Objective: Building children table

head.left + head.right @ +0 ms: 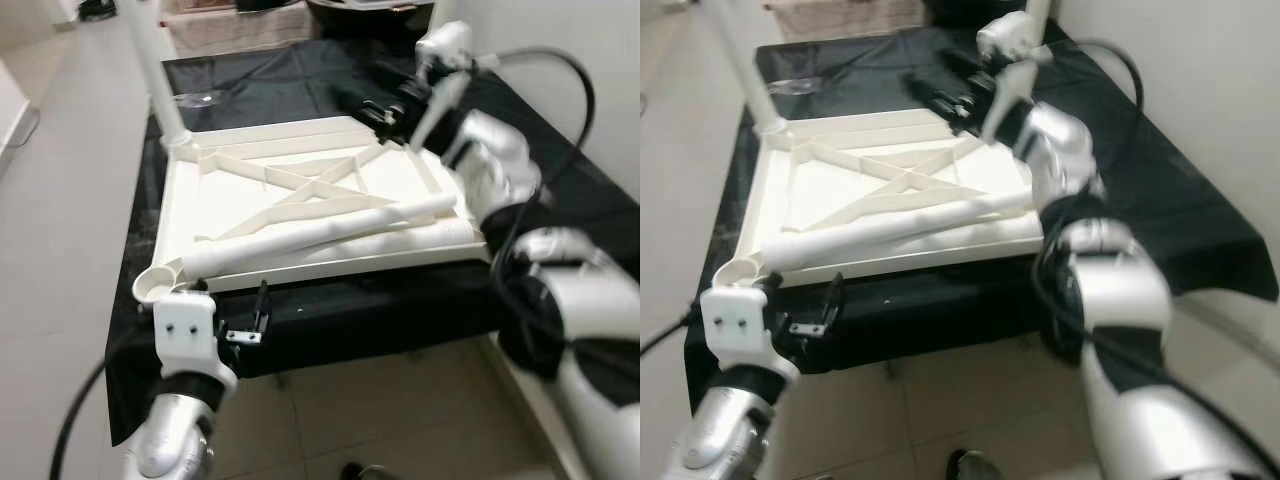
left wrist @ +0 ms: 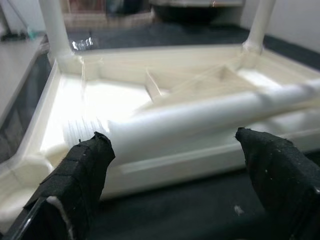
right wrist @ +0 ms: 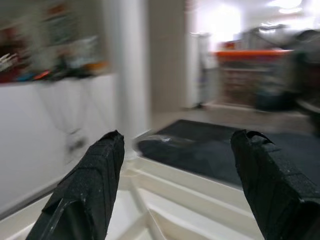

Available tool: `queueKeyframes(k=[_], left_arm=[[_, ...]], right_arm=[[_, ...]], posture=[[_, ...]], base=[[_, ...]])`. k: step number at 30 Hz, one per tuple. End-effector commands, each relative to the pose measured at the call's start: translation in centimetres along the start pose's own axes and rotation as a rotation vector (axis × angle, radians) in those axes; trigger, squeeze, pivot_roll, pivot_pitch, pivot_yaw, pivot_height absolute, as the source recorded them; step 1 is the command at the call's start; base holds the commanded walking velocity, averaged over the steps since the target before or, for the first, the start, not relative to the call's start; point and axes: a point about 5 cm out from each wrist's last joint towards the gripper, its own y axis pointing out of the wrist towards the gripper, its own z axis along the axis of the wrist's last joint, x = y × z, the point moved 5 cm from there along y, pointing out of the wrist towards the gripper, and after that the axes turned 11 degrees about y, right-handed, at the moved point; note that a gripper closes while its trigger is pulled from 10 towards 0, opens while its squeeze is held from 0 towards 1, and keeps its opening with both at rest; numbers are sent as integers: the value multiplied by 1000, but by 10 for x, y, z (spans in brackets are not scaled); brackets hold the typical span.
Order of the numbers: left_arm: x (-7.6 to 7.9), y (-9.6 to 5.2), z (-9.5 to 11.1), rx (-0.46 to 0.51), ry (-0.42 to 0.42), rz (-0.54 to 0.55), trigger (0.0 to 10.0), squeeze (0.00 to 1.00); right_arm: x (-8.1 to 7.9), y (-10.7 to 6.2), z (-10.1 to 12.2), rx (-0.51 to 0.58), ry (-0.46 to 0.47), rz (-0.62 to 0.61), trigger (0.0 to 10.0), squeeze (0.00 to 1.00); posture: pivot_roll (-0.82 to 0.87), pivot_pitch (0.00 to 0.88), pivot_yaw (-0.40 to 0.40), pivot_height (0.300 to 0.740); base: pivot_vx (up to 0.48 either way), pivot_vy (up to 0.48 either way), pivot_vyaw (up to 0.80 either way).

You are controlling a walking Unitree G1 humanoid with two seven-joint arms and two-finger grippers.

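I have the cream plastic children's tabletop (image 1: 300, 200) lying upside down on the bench covered with a black cloth (image 1: 330, 320), its ribbed underside and crossed braces facing up. One round white leg (image 1: 155, 70) stands upright, already seated in the far corner socket on my left side. A second upright leg (image 2: 260, 25) shows in the left wrist view at the other far corner. Two loose white tube legs (image 1: 320, 235) lie side by side across the near part of the tabletop, running from the near left corner toward the right rim. The empty round socket (image 1: 155, 285) at the near left corner sits just beside my left tool.

My left tool (image 1: 245, 320) hangs at the near edge of the bench, just below the tabletop's rim, its black fingers (image 2: 85, 170) spread wide and holding nothing; the threaded end of the nearer loose leg lies just ahead of them. My right arm reaches across the right side of the tabletop to the far right corner, where the right tool (image 1: 375, 110) hovers above the rim. Its fingers (image 3: 90, 185) are also spread wide, empty, with the tabletop's far edge and the upright left leg seen between them.
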Motion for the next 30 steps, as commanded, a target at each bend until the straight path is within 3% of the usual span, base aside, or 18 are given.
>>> queueKeyframes(k=[1, 4, 9, 11, 13, 14, 15, 17, 18, 20, 21, 22, 25, 30], left_arm=[[-10, 1, 10, 28, -11, -8, 10000, 0], [-24, 12, 32, 89, -39, -39, 10000, 0], [-43, 19, 41, 94, -89, -75, 10000, 0], [-43, 19, 41, 94, -89, -75, 10000, 0], [-68, 21, 20, -11, -148, -96, 10000, 0], [-68, 21, 20, -11, -148, -96, 10000, 0], [-79, 20, 13, -50, -179, -97, 10000, 0], [-79, 20, 13, -50, -179, -97, 10000, 0], [-88, 19, 5, -77, -249, -117, 10000, 0], [-88, 19, 5, -77, -249, -117, 10000, 0], [-95, 18, 2, -90, -313, -129, 10000, 0], [-95, 18, 2, -90, -313, -129, 10000, 0], [-112, 17, -5, -123, -419, -146, 10000, 0], [-119, 17, -4, -140, -439, -156, 10000, 0]], right_arm=[[1, -8, -10, 36, -17, -61, 10000, 0], [4, -29, -29, 86, -23, -176, 10000, 0], [2, -37, -39, 86, 8, -226, 10000, 0], [2, -37, -39, 86, 8, -226, 10000, 0], [-2, -35, -40, 85, 20, -234, 10000, 0], [-2, -35, -40, 85, 20, -234, 10000, 0], [-3, -34, -40, 86, 17, -252, 10000, 0], [-3, -34, -40, 86, 17, -252, 10000, 0], [-5, -34, -40, 84, 13, -269, 10000, 0], [-5, -34, -40, 84, 13, -269, 10000, 0], [-9, -37, -40, 83, 9, -290, 10000, 0], [-9, -37, -40, 83, 9, -290, 10000, 0], [-17, -44, -38, 85, -8, -322, 10000, 0], [-19, -46, -39, 82, -6, -335, 10000, 0]], posture=[[-9, 89, -17, 740], [-4, 86, -17, 740], [-2, 89, -24, 740], [-2, 89, -24, 740], [7, 114, -19, 740], [7, 114, -19, 740], [7, 114, -19, 740], [7, 114, -19, 740], [5, 136, -18, 740], [5, 136, -18, 740], [0, 146, -16, 740], [0, 146, -16, 740], [1, 172, -14, 740], [0, 178, -12, 740]], base=[[0, 0, 0], [0, 0, 0], [0, 0, 0], [0, 0, 0], [0, 0, -400], [0, 0, -800], [0, 0, -800], [0, 0, -800], [0, 0, -800], [0, 0, -800], [0, 0, -788], [0, 0, -788], [0, 0, 0], [0, 0, 0]])
